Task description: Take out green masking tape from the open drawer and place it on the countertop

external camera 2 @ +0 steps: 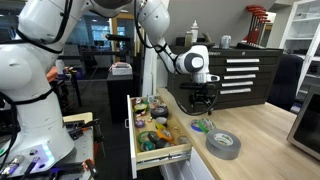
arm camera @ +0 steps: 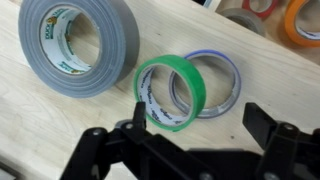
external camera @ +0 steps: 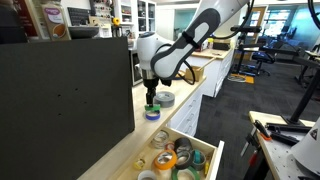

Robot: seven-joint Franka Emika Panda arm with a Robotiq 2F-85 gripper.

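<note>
Wooden countertop [arm camera: 35, 135] at the wrist view's centre bears green masking tape [arm camera: 168, 93] overlapping a lavender roll [arm camera: 228, 85], beside grey duct tape [arm camera: 75, 45]. The gripper [arm camera: 197, 128] has its fingers spread wide and empty. Only an exterior view shows the whole open drawer [external camera 2: 163, 154].

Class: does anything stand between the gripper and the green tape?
Nothing visible does. The open gripper hangs right over the green tape, which lies on the countertop, overlapping a blue roll, beside a grey roll.
</note>
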